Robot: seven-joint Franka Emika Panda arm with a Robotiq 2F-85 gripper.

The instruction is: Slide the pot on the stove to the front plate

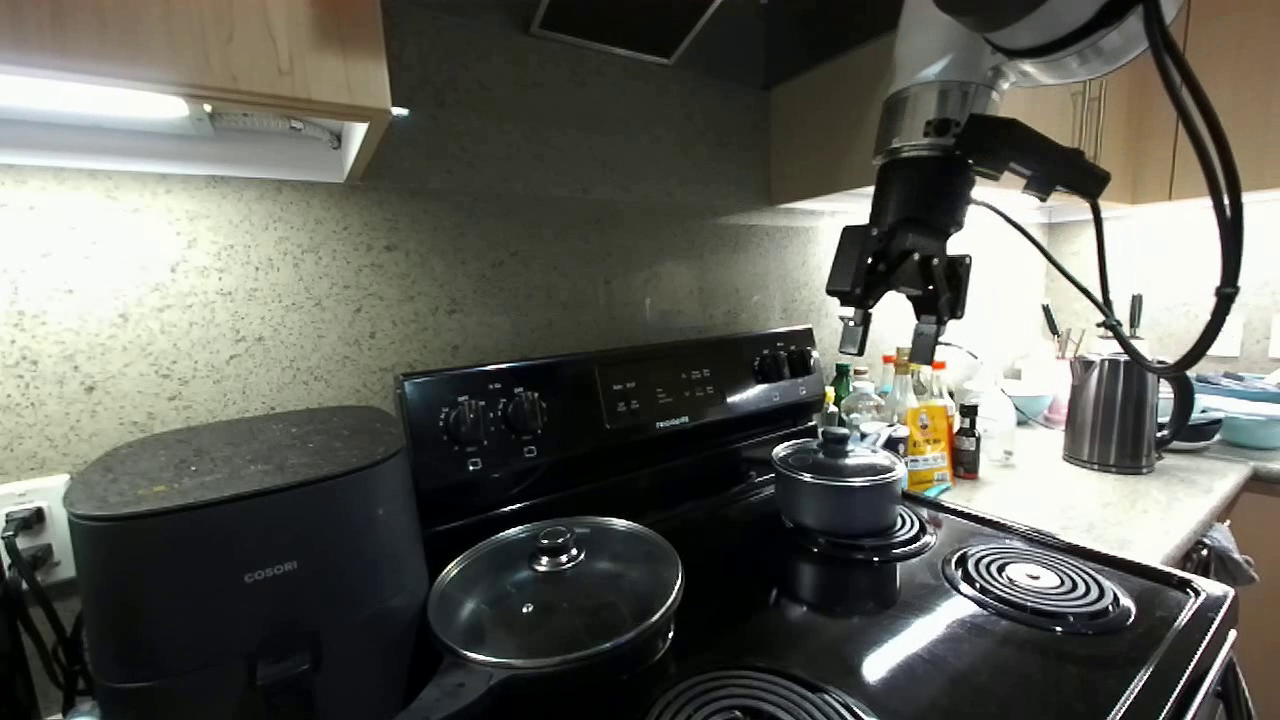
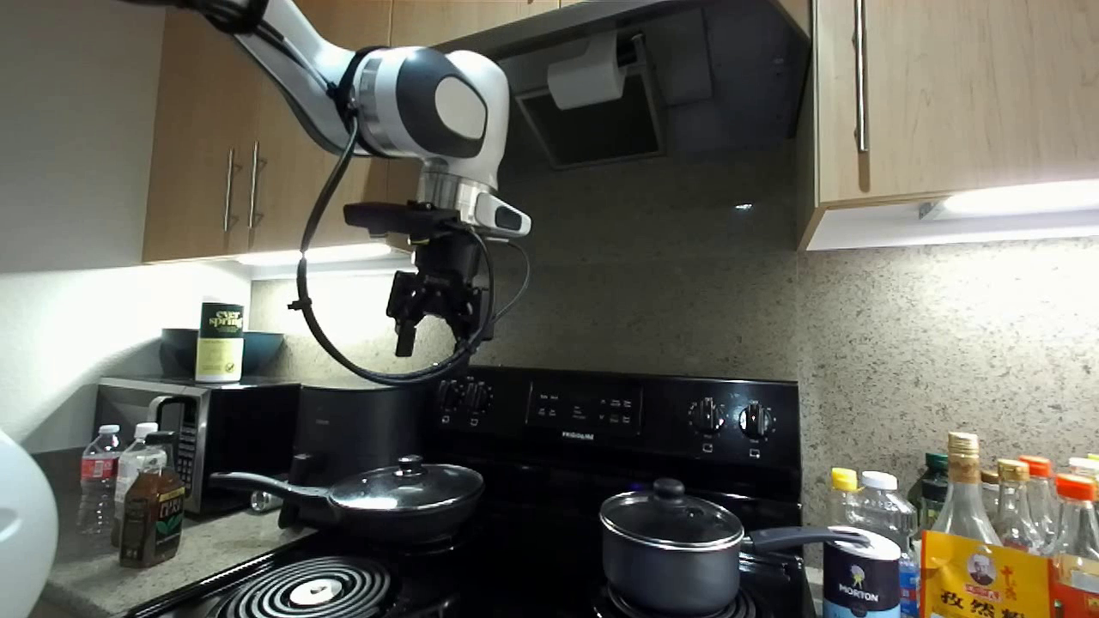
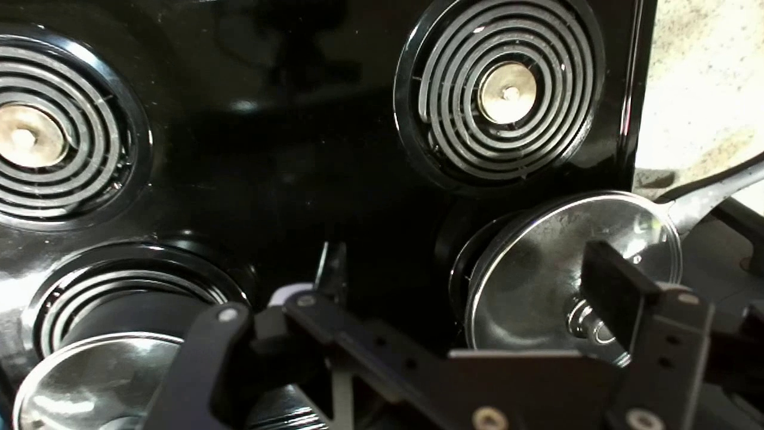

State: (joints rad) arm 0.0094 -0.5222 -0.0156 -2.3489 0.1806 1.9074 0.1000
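The pot (image 1: 838, 500), small and dark grey with a glass lid, sits on a rear coil of the black stove (image 1: 980, 670). Its handle points towards the bottles in an exterior view, where the pot (image 2: 671, 558) shows at lower right. Ahead of it lies the front plate (image 1: 1038, 587), a spiral coil with nothing on it; the wrist view cuts off part of this front plate (image 3: 36, 137). My gripper (image 1: 890, 338) hangs high above the stove, well apart from the pot, its jaws wide with nothing between them. In the wrist view the gripper (image 3: 471, 269) hides part of the pot (image 3: 137, 313).
A lidded frying pan (image 1: 556, 600) occupies the other rear burner, beside a dark air fryer (image 1: 240, 540). Another front coil (image 3: 507, 89) lies before it. Bottles, a salt canister (image 2: 861, 571) and a kettle (image 1: 1115, 415) stand past the pot. The stove's back panel (image 2: 584, 412) rises behind.
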